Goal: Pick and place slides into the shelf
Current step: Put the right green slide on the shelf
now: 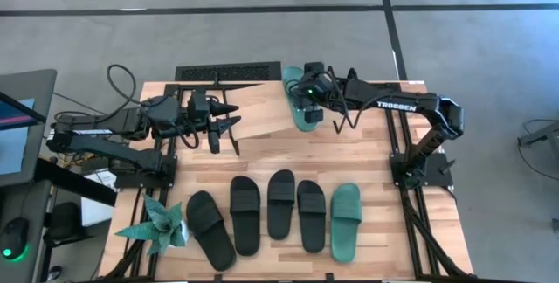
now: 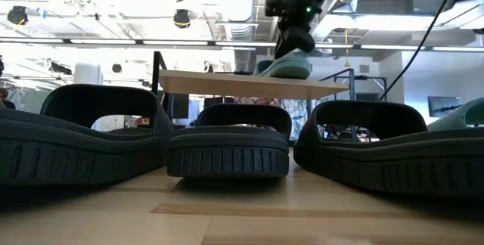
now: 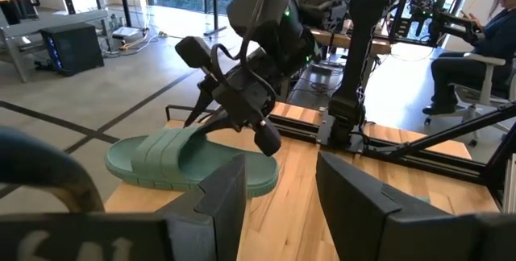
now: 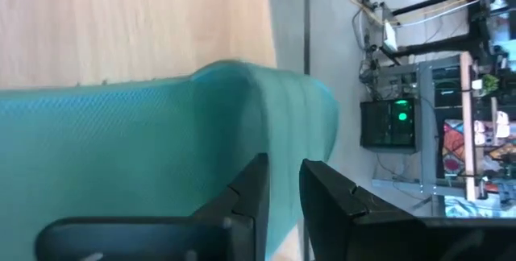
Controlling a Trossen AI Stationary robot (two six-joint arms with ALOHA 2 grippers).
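One teal slide lies on the right end of the shelf, its length running from far to near. My right gripper sits right over it, fingers nearly together on it. My left gripper hovers open over the shelf's left part and holds nothing. A second teal slide and several black slides lie flat in a row near the table's near edge. My right gripper is shut on the teal slide near its ribbed strap, coming from above and from the table's right. The fingers cover the exact place of contact. The slide rests on the shelf's plank, roughly level.
A teal paper plant stands at the near left corner. A black grate lies behind the shelf at the far edge. Bare wood shows between the shelf and the row of slides. A person sits in the room beyond.
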